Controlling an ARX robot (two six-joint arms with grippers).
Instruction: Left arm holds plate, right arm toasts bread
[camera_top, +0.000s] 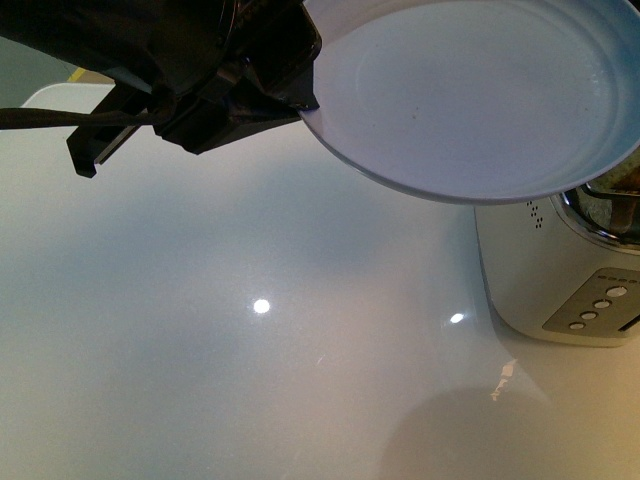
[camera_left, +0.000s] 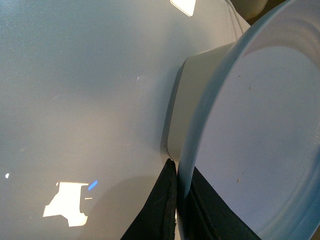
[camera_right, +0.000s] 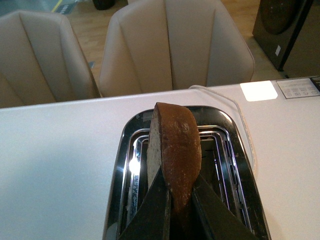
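**Two pincers gripping: plate held up, bread over the toaster**

Two grips show at once. In the front view the left arm (camera_top: 150, 60) reaches in from the upper left of the frame. The left pincer (camera_left: 181, 205) is closed narrowly on the rim of the plate (camera_top: 470, 90). The plate fills the upper right of that frame, tilted and clear of the glossy white counter (camera_top: 250, 380). Its face is bare apart from a few small specks.

The white toaster (camera_top: 530, 280) stands at the right edge of the front view, partly hidden under the plate's lower rim.

In the right wrist view the right pincer (camera_right: 181, 200) clamps the bread (camera_right: 175, 145) between its two dark fingers at the bottom centre. The slice stands upright, crust edge facing the camera, over the toaster's chrome slots. The fingers hide its lower edge, so I cannot tell whether it has entered a slot.

Beyond the counter's far edge, two beige chairs (camera_right: 170, 45) fill the top of that frame.
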